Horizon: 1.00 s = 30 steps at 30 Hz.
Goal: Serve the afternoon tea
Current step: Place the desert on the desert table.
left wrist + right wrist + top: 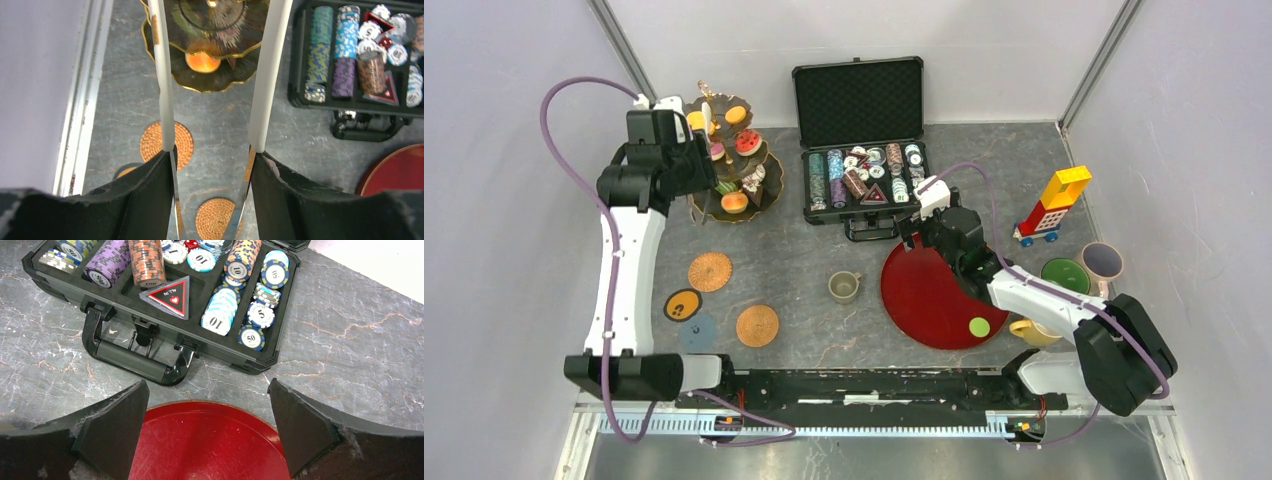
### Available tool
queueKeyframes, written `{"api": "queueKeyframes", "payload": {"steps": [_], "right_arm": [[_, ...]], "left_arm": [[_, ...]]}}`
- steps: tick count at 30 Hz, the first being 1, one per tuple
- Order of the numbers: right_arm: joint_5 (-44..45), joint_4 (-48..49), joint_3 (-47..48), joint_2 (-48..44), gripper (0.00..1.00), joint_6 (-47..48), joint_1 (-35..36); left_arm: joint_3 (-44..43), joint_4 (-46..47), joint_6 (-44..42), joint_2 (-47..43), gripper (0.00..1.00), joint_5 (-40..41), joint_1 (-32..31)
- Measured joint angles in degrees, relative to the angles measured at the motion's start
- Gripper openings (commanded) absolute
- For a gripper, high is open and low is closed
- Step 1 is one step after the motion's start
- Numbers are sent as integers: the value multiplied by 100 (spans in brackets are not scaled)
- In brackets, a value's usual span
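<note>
We look down on a grey marbled table [824, 250] with two robot arms bolted at its near edge.

The left gripper [212, 155] is out over the far left corner, its black jaws set partway apart and pressed against the outer sides of a pair of tongs [265, 75]. The long white arms of the tongs reach over the dark scalloped three-tier stand [235, 72]. Their tips run off the top of the wrist view, so we cannot tell if they hold anything. An orange round [202, 61] sits on the lowest tier, between the two arms as the wrist camera sees it, and other small sweets lie on the tiers above.

The right gripper [207, 385] stands fully open and empty above the far rim of a red plate [210, 445], just short of the handle of the poker chip case [150, 365]. One green round [979, 326] lies on the plate's near edge.

An olive mug [844, 287] stands left of the plate. A green mug [1064, 275], a yellow mug [1034, 330] and a purple-lined mug [1102, 260] cluster on its right.
</note>
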State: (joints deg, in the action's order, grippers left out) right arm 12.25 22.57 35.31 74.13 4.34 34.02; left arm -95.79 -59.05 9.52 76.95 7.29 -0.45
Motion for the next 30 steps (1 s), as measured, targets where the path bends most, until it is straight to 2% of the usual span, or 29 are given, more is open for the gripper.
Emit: {"api": "queueKeyframes", "payload": {"steps": [3, 9, 14, 22, 30], "right_arm": [[0, -4, 13, 13, 98, 0, 0], [7, -76, 122, 190, 98, 9, 0], [197, -177, 160, 319, 98, 127, 0], [337, -358, 240, 343, 98, 195, 0], [345, -387, 240, 9, 98, 142, 0]], "left_arm": [[525, 153, 85, -463, 60, -227, -144], [1543, 256, 378, -1169, 57, -450, -979], [2312, 463, 863, -1639, 56, -142, -2319], [2592, 863, 1464, -1690, 55, 662, -4004], [2894, 1394, 1801, -1473, 55, 1169, -5095]]}}
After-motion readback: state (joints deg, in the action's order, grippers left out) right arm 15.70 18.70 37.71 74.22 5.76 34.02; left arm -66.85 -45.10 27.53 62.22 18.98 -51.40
